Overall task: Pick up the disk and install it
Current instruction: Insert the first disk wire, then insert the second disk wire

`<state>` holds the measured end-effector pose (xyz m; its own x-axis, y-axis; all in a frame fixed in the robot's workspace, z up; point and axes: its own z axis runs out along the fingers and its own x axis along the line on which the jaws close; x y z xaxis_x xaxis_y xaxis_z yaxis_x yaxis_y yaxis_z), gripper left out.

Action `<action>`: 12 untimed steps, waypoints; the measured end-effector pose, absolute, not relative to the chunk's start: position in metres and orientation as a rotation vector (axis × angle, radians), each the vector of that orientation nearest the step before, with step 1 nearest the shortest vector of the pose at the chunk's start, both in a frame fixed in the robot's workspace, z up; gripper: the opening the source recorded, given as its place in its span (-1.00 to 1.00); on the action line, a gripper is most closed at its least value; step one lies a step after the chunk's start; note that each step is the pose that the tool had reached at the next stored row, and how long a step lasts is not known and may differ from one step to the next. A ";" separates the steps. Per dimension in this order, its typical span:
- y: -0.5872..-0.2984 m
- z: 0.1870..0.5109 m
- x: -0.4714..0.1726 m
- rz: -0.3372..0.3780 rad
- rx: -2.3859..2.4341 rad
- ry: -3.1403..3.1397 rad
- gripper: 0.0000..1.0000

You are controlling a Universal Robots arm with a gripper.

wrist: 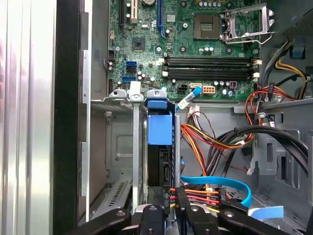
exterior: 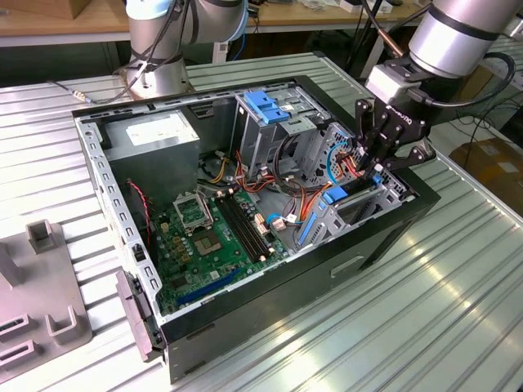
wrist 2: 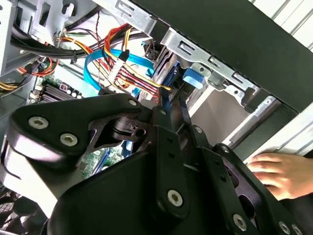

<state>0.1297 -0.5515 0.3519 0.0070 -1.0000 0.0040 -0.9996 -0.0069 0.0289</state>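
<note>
The disk (exterior: pixel 341 194) stands on edge in a slot of the metal bay at the case's front corner, on the exterior view's right. In the first wrist view the disk (wrist: pixel 160 128) shows its bright blue carrier end, with the dark drive body below it. My gripper (exterior: pixel 373 163) reaches down at the disk's far end among the cables. In the second wrist view the black fingers (wrist 2: pixel 172 115) are still a little apart at the cable ends, with a blue piece off to their side. My gripper (wrist: pixel 169 211) is part open, not yet closed.
The open computer case (exterior: pixel 270 314) lies on a ribbed metal table. Inside are the green motherboard (exterior: pixel 214 237), a drive cage topped by a blue bracket (exterior: pixel 266 106), and red, yellow and blue cables (wrist 2: pixel 117 63) next to the fingers. A person's hand (wrist 2: pixel 275 174) rests outside the case.
</note>
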 end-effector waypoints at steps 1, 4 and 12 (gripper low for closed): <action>-0.551 0.352 0.130 -0.028 2.213 -2.197 -0.52; -0.551 0.352 0.130 -0.027 2.212 -2.197 -0.69; -0.551 0.352 0.130 -0.027 2.212 -2.197 -0.80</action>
<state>0.1296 -0.5515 0.3524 0.0069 -1.0000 0.0040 -0.9996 -0.0068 0.0289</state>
